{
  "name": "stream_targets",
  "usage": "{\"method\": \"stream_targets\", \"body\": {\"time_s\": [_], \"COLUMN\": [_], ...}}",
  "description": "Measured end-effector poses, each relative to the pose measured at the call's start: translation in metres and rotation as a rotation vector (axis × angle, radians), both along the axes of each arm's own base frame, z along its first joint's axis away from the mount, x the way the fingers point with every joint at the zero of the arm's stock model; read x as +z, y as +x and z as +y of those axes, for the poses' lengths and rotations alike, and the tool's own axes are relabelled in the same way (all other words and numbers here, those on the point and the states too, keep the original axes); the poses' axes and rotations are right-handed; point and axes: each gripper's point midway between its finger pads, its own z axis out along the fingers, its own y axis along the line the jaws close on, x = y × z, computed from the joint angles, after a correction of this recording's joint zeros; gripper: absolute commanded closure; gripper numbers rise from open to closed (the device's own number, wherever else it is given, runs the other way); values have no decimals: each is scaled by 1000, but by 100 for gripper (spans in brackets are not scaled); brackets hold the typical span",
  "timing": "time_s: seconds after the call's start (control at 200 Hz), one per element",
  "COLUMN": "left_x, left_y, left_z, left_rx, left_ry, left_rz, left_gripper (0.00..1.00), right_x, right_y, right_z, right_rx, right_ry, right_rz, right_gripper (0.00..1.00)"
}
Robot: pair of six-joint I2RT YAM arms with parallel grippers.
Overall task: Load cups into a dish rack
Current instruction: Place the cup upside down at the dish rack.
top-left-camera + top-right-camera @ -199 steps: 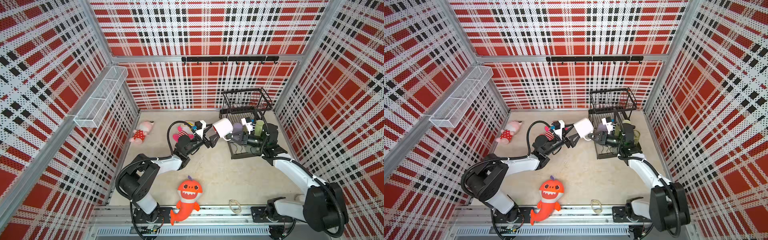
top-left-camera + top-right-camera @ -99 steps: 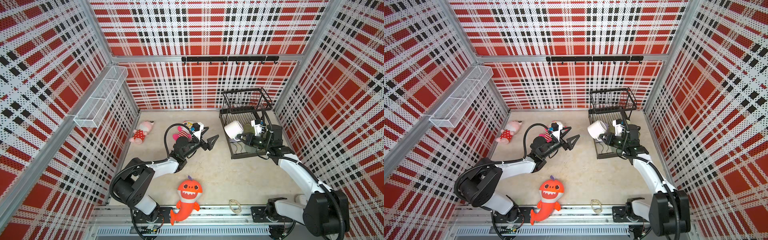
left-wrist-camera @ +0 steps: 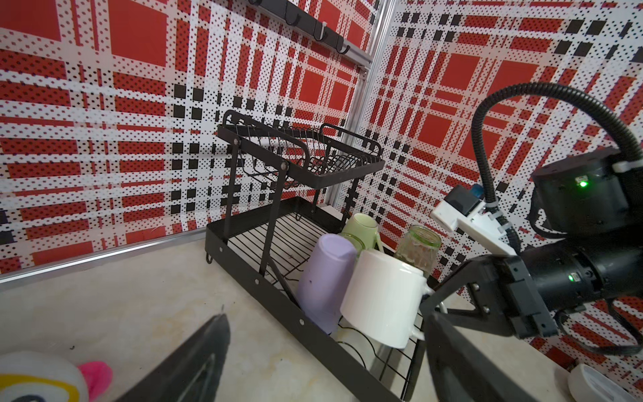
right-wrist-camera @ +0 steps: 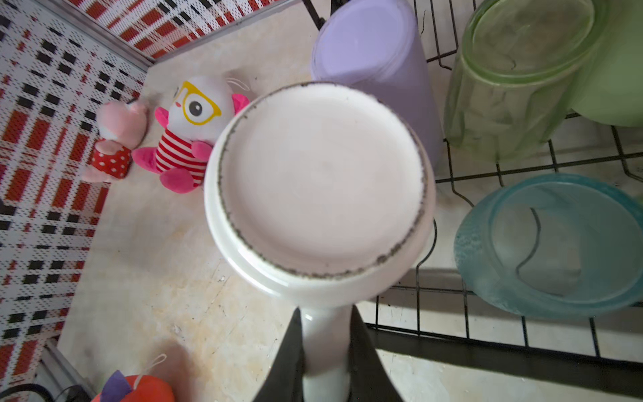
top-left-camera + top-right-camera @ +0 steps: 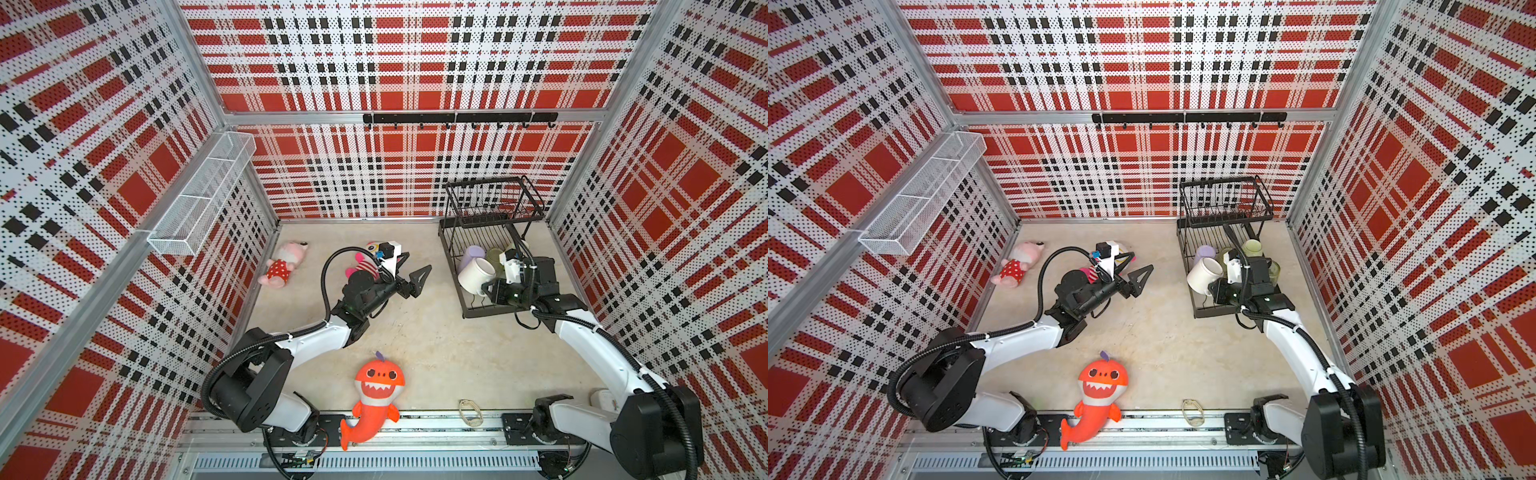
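My right gripper (image 4: 325, 313) is shut on the handle of the white mug (image 4: 320, 181), which is tilted base-up over the front of the black dish rack's (image 5: 451, 266) lower tier, beside the upside-down lavender cup (image 3: 323, 278). Also on that tier are a green tumbler (image 4: 511, 80), a pale-green mug (image 3: 362, 224) and a teal cup (image 4: 556, 243). In both top views the mug (image 5: 476, 276) (image 5: 1204, 274) sits at the rack's left side. My left gripper (image 5: 417, 266) stands open and empty over the floor, left of the rack.
A pink plush (image 5: 284, 266) and a striped plush with yellow glasses (image 4: 195, 128) lie behind my left arm. An orange shark plush (image 5: 376, 395) lies at the front edge. A white mesh basket (image 5: 203, 199) hangs on the left wall, a hook rail (image 5: 457, 118) on the back wall.
The left gripper let go of the white mug, opened and drew back to the left. The right gripper carried the mug rightward to the rack's lower tier.
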Motion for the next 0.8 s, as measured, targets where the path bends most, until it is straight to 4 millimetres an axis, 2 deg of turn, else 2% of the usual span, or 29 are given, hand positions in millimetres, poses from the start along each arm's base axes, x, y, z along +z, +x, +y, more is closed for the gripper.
{"method": "stream_targets", "body": {"time_s": [0.18, 0.461, 0.646, 0.802], "left_x": [1, -4, -6, -9], "left_y": [0, 1, 7, 15], "left_z": [0, 0, 1, 7], "left_rx": [-1, 6, 31, 86], "left_ry": [-6, 5, 21, 32], "left_rz": [4, 21, 46, 65], "left_gripper": [10, 10, 10, 10], "right_x": [-18, -26, -41, -41], "right_y": [-3, 2, 2, 6], "right_z": [-4, -17, -13, -12], "right_rx": [-5, -44, -38, -49], "right_ry": [-109, -212, -300, -353], "right_rz": [29, 21, 51, 44], "right_gripper": [100, 100, 100, 100]}}
